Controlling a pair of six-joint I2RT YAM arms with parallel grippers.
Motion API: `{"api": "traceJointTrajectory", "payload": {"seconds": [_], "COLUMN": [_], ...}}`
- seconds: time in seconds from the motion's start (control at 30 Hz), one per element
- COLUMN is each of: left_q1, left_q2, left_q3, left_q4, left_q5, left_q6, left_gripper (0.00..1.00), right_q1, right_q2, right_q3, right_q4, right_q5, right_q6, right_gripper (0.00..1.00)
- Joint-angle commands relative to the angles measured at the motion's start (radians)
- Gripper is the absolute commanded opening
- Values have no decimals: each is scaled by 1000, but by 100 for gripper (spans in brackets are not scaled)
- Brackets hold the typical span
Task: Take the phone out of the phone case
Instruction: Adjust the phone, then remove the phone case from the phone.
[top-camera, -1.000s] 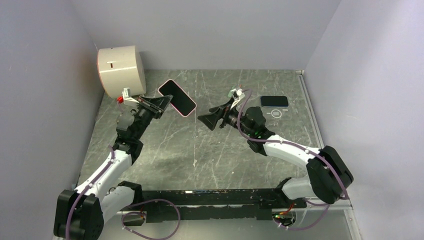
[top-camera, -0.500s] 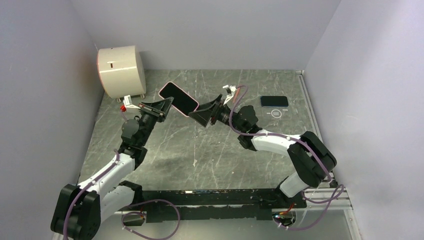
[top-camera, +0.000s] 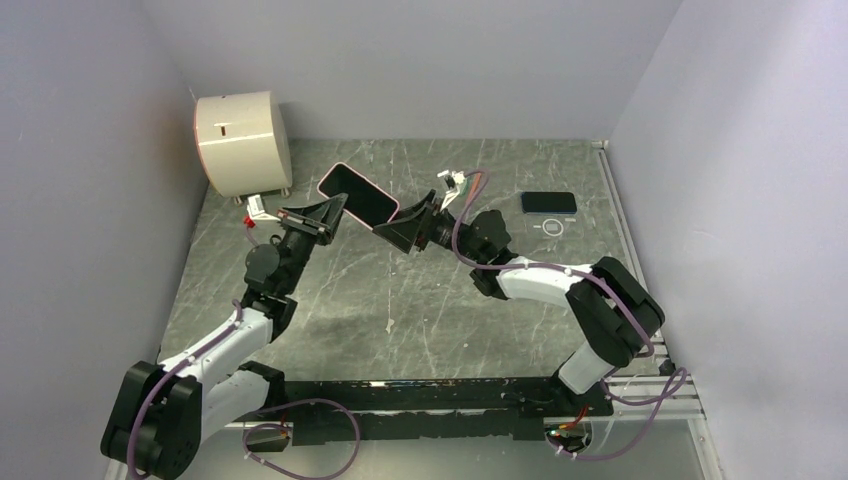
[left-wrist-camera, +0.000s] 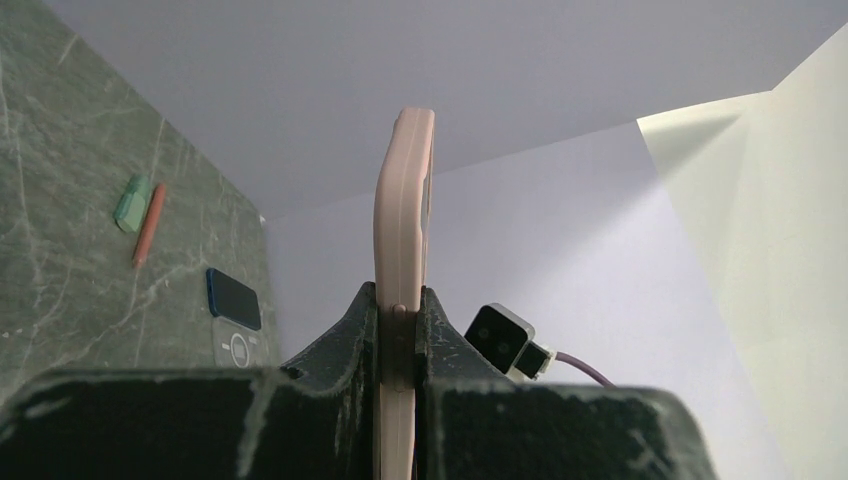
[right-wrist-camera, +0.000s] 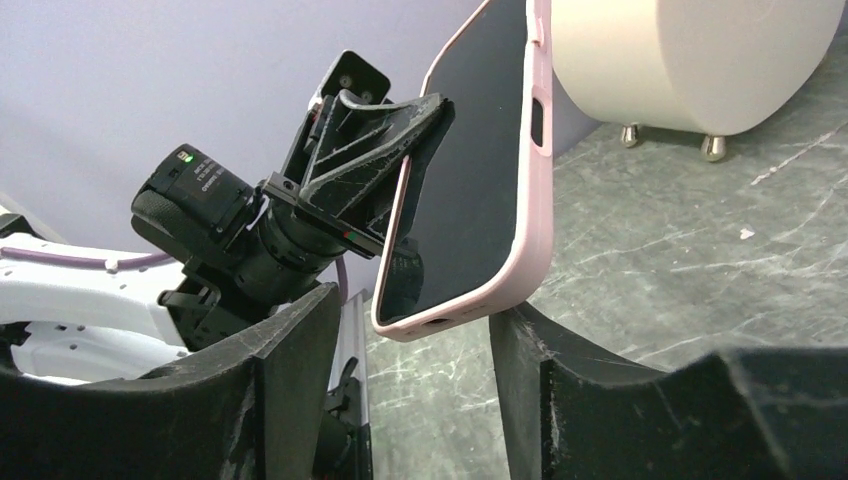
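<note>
A phone (top-camera: 358, 195) with a dark screen sits in a pink phone case (right-wrist-camera: 535, 200) and hangs in the air above the table's back left. My left gripper (top-camera: 335, 208) is shut on one of the case's long edges (left-wrist-camera: 404, 220), pinching it at mid-length. My right gripper (top-camera: 400, 228) has come up from the right, and its jaws stand apart around the phone's lower end (right-wrist-camera: 420, 320). In the right wrist view the right fingertip (right-wrist-camera: 505, 320) touches the case's corner, while the left fingertip (right-wrist-camera: 325, 300) is a gap away from the screen side.
A white drum-shaped device (top-camera: 243, 140) stands at the back left, close behind the held phone. A dark blue phone (top-camera: 548, 202) and a white card (top-camera: 553, 226) lie at the back right. A green eraser (left-wrist-camera: 132, 203) and an orange pencil (left-wrist-camera: 148, 222) lie on the marble table.
My right arm swung left until its jaws reached the phone's lower end, and the jaws narrowed. My left gripper turned the phone slightly and kept its hold.
</note>
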Motion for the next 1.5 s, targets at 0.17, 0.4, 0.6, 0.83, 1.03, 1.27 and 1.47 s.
{"api": "traceJointTrajectory", "payload": {"seconds": [0.17,0.4,0.6,0.83,1.03,1.27,1.47], "left_q1": [-18,-20,-20,-14,10,28,99], "left_q2": [-17,2,13,41,91,101,76], "left_q3": [-3,-7,11,41,65,91,123], "left_q4": [136,136,93,34,66,74,10], "left_q5": [-42,-35,-15,60,148,231,329], "left_q6": [-45,-75,-88,-119,-149,-142,-66], "left_gripper": [3,3,2,2,2,3,3], "right_q1": [13,18,18,19,15,-11,-43], "right_q2": [17,28,33,18,11,1,-48], "right_q3": [43,40,40,45,60,88,67], "right_q4": [93,111,98,41,-11,-91,-187], "right_q5": [-31,-63,-89,-125,-223,-204,-239], "right_q6": [-18,-66,-158,-363,-555,-638,-627], "right_gripper": [46,34,18,0,0,0,18]}}
